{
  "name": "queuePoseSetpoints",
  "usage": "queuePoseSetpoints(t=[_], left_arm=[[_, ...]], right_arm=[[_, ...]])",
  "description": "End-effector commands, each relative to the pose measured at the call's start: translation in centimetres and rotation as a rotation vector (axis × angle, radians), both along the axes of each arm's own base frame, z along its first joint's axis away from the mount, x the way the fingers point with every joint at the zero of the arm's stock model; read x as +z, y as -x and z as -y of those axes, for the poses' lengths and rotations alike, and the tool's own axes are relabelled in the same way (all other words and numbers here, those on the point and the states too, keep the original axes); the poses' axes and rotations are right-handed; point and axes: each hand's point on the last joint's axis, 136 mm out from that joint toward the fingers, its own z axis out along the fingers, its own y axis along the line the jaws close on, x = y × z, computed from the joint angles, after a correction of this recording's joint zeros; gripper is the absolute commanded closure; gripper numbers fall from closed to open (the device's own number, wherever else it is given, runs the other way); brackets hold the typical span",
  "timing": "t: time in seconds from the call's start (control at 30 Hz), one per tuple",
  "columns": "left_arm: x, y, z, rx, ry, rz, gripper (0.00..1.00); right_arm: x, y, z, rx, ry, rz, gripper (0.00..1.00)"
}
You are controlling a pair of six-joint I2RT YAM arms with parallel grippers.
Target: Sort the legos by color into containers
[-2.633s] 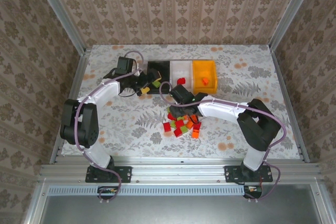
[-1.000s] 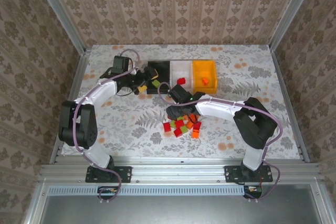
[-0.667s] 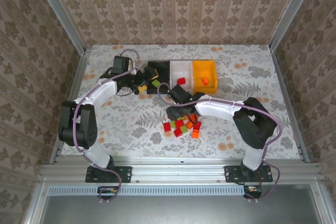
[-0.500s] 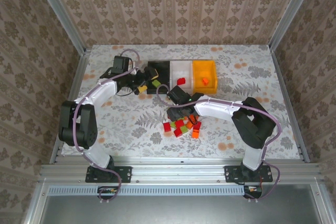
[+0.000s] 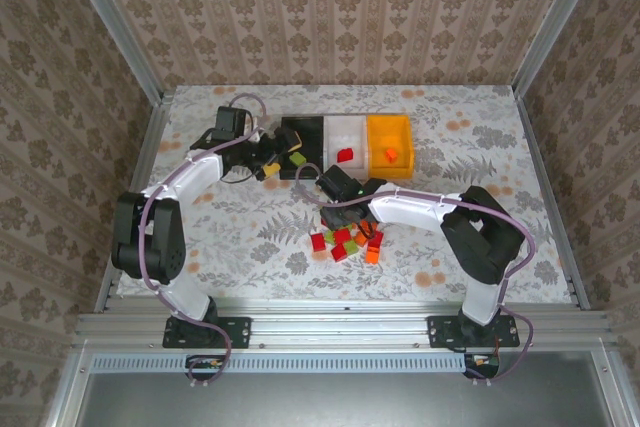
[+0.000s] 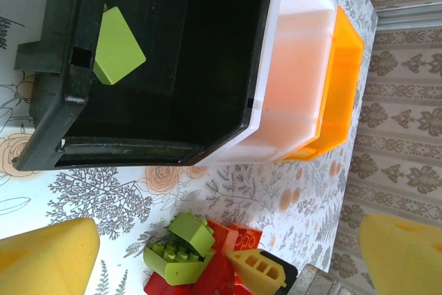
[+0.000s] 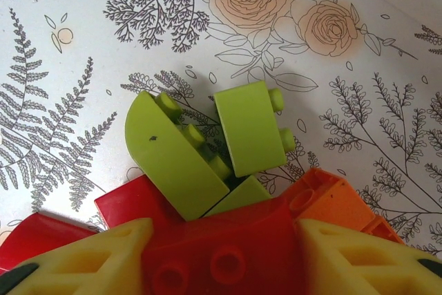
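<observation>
The right pincer (image 7: 222,267) is down in the lego pile (image 5: 348,235)

Two yellow-green legos (image 7: 178,160) crowd right against the red lego (image 7: 221,243), and an orange lego (image 7: 340,206) sits beside it. The right pincer's fingers (image 7: 90,257) touch each side of the red lego (I cannot tell if they squeeze it). The left pincer (image 5: 268,163) is wide apart with nothing in it, next to the black bin (image 6: 159,151), which has one yellow-green lego (image 6: 117,56) inside.

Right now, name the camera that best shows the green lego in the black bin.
Left wrist: the green lego lies large inside the black bin, by its wall. Top external gives a speck; right wrist faces the pile.
</observation>
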Motion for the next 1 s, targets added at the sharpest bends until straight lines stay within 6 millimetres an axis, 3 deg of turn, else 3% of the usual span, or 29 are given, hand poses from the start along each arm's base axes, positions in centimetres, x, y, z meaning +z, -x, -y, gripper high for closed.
queuePoseSetpoints(t=[0.0,0.23,0.37,0.5,0.57,0.7,0.8,0.97], left_arm=[[2.7,-0.3,0.1,-0.002,0.032,0.049,0.02],[2.8,-0.3,0.2,-0.003,0.034,0.054,0.02],[2.7,-0.4,0.1,-0.002,0.033,0.051,0.02],[2.4,-0.4,0.4,-0.006,0.033,0.047,0.02],[2.1,0.2,1.5,-0.049,0.06,0.028,0.02],[1.8,1.1,4.0,-0.117,0.116,-0.001,0.02],[2.5,0.8,3.1,-0.081,0.115,0.022,0.02],[3.6,0.0,1.2,-0.028,0.12,0.048,0.02]], right_arm=[[0.8,0.1,0.8,-0.021,0.019,0.021,0.49],[3.0,-0.6,0.4,-0.043,-0.039,0.072,0.49],[4.8,-2.3,0.7,-0.064,-0.051,0.119,0.49],[7.5,-6.2,1.4,-0.114,-0.066,0.183,0.49],[8.3,-8.6,1.9,-0.144,-0.064,0.203,0.49],[8.3,-13.1,2.4,-0.19,-0.043,0.218,0.49],[7.5,-15.8,2.5,-0.201,-0.011,0.205,0.49],[6.5,-18.7,3.1,-0.243,-0.008,0.191,0.49]])
